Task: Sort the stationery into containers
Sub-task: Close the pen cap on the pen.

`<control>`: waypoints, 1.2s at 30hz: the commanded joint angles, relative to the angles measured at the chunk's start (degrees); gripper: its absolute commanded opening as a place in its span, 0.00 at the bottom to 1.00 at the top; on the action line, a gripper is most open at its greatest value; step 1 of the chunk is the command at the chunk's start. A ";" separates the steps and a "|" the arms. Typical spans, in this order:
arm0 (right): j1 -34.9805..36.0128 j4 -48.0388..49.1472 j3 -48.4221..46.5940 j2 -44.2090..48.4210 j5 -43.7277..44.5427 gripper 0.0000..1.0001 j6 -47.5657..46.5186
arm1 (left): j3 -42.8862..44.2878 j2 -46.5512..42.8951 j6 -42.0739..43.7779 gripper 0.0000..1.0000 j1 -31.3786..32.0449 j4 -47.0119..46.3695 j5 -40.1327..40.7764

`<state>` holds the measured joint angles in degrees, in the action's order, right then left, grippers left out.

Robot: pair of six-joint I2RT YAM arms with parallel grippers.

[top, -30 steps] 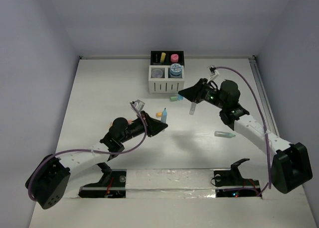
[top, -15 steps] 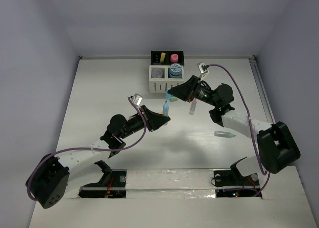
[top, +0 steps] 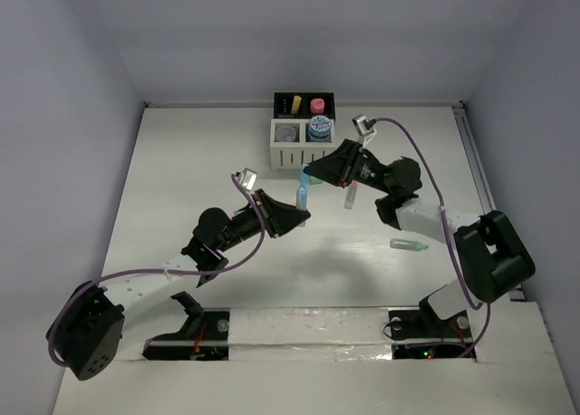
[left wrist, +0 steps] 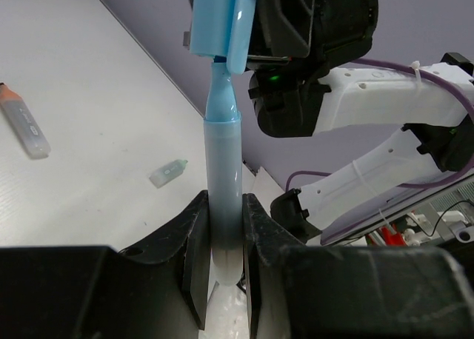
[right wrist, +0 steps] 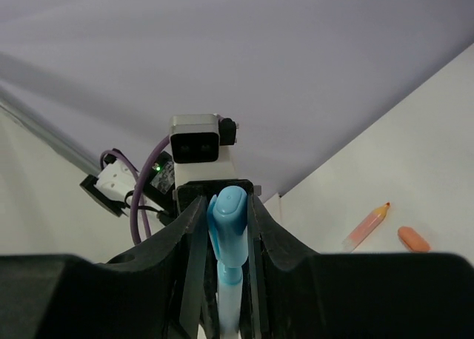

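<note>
Right gripper [top: 311, 171] swung left to meet the blue pen [top: 302, 191], clamped on its cap, left gripper [top: 297, 217] clenched round the barrel, pen aloft between them, near the desk organiser [top: 299, 158].

The overhead camera looked down from behind the arms [top: 172, 275]; both wrist cameras faced each other closely, sharing the blue pen [left wrist: 222, 169].

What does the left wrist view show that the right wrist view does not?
Only the left wrist view shows a clear tube with an orange cap and a small pale green stub. Only the right wrist view shows a pencil and an orange stub. Both show the blue pen, gripped at its body by the left gripper and at its cap by the right gripper.
</note>
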<state>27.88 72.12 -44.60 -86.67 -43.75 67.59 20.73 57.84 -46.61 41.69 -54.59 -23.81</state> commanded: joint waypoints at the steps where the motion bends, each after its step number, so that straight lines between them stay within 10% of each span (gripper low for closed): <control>1: 0.95 9.71 -0.14 0.19 -0.99 0.05 1.75 | 3.17 -2.03 0.47 0.00 0.32 -2.81 -1.23; 17: 2.00 26.22 -4.35 -10.52 -7.75 0.05 22.04 | 3.26 -3.70 2.58 0.00 0.32 -2.46 -2.11; 36: 4.82 26.23 -0.58 -7.81 -10.92 0.05 18.98 | 4.32 -7.66 2.93 0.00 0.32 -3.32 0.08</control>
<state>30.35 77.32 -46.72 -95.18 -50.76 90.39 21.15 51.75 -44.38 41.95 -45.69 -23.92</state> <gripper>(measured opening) 0.296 0.146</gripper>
